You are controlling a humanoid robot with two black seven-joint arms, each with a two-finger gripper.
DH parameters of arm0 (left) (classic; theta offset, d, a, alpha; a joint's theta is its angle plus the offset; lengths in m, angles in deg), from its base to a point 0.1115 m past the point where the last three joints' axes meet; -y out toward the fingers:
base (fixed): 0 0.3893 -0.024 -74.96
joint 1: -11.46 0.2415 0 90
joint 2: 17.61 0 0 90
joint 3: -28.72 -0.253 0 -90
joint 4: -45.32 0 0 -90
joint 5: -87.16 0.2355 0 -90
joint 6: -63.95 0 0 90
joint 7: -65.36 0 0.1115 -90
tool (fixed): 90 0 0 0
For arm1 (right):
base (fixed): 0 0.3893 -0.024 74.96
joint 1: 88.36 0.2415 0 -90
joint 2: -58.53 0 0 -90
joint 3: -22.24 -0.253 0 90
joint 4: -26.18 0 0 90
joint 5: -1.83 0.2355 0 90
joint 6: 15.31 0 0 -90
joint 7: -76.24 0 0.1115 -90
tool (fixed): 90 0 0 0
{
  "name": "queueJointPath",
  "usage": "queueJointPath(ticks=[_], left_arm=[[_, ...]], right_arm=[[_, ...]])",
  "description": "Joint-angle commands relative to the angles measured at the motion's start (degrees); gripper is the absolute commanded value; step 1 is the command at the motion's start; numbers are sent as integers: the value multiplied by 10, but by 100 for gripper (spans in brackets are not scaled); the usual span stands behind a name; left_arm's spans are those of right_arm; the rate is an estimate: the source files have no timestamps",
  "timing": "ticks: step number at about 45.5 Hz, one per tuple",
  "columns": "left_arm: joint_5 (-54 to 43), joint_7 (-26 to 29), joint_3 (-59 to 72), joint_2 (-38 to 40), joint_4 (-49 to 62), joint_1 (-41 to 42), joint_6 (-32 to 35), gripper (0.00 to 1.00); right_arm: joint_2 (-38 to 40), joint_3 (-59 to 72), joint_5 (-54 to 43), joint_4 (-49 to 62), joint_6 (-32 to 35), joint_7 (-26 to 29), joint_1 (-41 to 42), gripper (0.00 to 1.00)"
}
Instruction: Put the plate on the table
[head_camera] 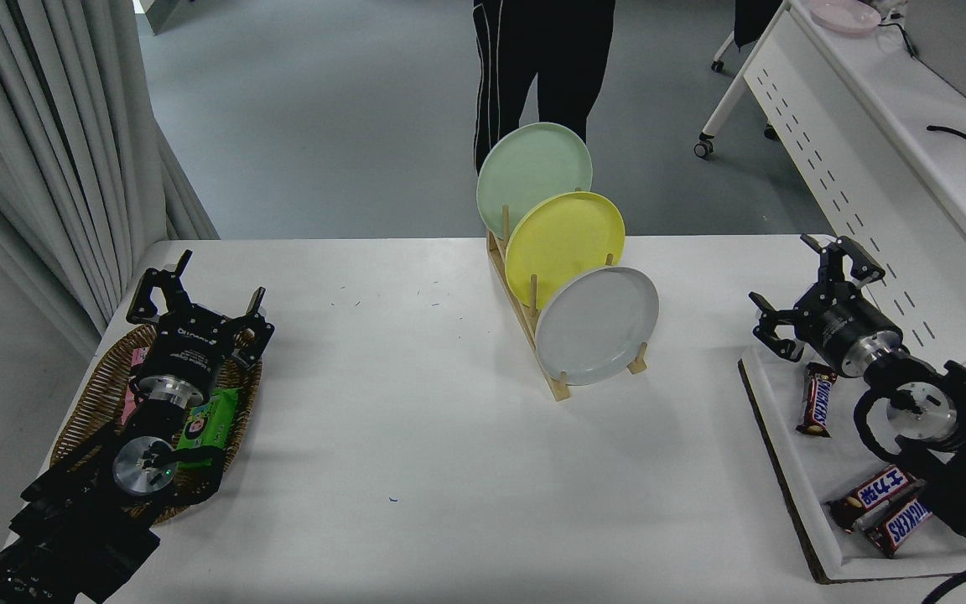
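I'd bring my right claw, fingers spread apart at the frame's right, toward the round light grey plate standing centre-frame, gripping its exposed right rim.

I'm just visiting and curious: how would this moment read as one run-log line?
round light grey plate: upright in wooden rack | right gripper: open, empty, apart from plate | left gripper: parked over wicker basket
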Motion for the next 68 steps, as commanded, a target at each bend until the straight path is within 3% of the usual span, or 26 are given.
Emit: queueJointPath(ticks=[1, 4, 9, 20, 32, 42, 50, 59, 68], left_arm=[[0, 0, 0, 0, 0, 0, 0, 100], [0, 0, 0, 0, 0, 0, 0, 100], [0, 0, 0, 0, 1, 0, 0, 100], [0, 0, 0, 0, 0, 0, 0, 100], [0, 0, -1, 0, 1, 0, 0, 100], [0, 0, 0, 0, 0, 0, 0, 100], [0, 0, -1, 0, 0, 0, 0, 100], [0, 0, 0, 0, 0, 0, 0, 100], [0, 0, 0, 0, 0, 0, 0, 100]], right_arm=[[49, 194, 0, -43, 5, 0, 62, 100], [71, 291, 15, -83, 5, 0, 107, 100], [107, 327, 77, -154, -3, 0, 120, 100], [160, 443, 115, -251, 6, 4, 178, 100], [214, 463, 131, -332, 2, 28, 218, 100], [216, 504, 221, -375, -8, 45, 234, 100], [238, 502, 270, -415, -56, 63, 235, 100], [230, 499, 268, -456, -196, 102, 237, 100], [200, 496, 255, -459, -198, 107, 248, 100]])
